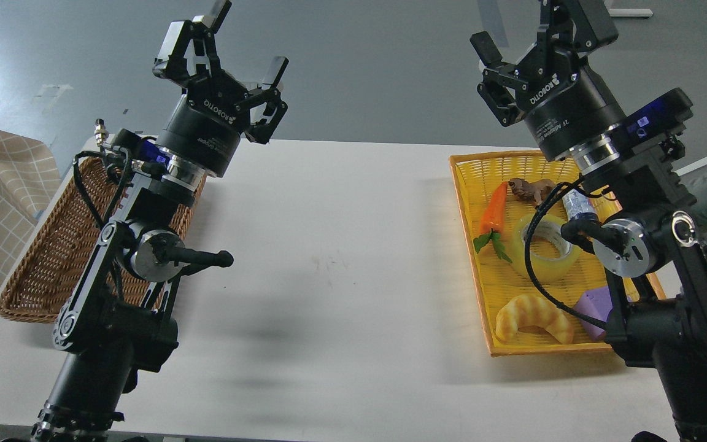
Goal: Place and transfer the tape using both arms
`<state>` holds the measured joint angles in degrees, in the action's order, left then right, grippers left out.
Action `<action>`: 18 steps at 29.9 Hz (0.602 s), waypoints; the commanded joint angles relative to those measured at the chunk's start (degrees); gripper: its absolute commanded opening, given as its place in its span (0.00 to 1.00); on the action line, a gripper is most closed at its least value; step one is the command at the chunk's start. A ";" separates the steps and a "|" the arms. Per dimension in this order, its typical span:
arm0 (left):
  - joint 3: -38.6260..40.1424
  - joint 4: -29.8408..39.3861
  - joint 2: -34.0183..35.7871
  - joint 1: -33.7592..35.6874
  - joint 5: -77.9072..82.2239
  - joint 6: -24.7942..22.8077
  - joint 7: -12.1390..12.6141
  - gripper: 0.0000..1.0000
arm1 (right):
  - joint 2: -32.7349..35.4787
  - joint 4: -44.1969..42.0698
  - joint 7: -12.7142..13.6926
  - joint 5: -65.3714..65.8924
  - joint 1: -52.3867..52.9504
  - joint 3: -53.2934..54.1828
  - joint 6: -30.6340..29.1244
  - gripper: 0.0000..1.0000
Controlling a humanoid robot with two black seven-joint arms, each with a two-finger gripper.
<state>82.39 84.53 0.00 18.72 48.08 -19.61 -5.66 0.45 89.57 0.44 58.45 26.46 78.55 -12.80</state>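
Tape (547, 245) lies flat, hole up, in yellow tray (470, 202); carrot (493, 212) at 9 o'clock, croissant (534, 316) at 6. A cable crosses it. Left claw (249, 46) and right claw (522, 34) released.

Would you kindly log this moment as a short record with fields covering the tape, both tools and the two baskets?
tape: roll lying flat in the yellow basket, partly behind the right arm
left tool: open, empty, raised above the table's far edge
right tool: open, empty, raised above the yellow basket
basket neighbours: carrot, croissant, purple block
brown basket: at the table's left, behind the left arm
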 commanded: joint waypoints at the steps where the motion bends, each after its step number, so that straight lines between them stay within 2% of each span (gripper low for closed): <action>1: -0.04 0.29 0.00 -0.26 -0.01 -0.07 0.57 0.98 | 0.08 0.16 0.09 0.00 -0.18 -0.15 -0.03 1.00; 13: -0.04 1.16 0.00 -0.88 0.08 1.07 0.65 0.98 | 0.25 -0.01 0.26 0.00 0.08 -0.68 -0.38 1.00; 18: -0.04 1.78 0.00 -0.88 0.08 1.16 0.65 0.98 | 0.34 0.07 1.49 0.00 0.00 -1.65 -0.47 1.00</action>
<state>82.36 85.97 0.00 17.85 48.17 -18.55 -5.02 0.83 89.59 1.20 58.45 26.53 77.41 -13.25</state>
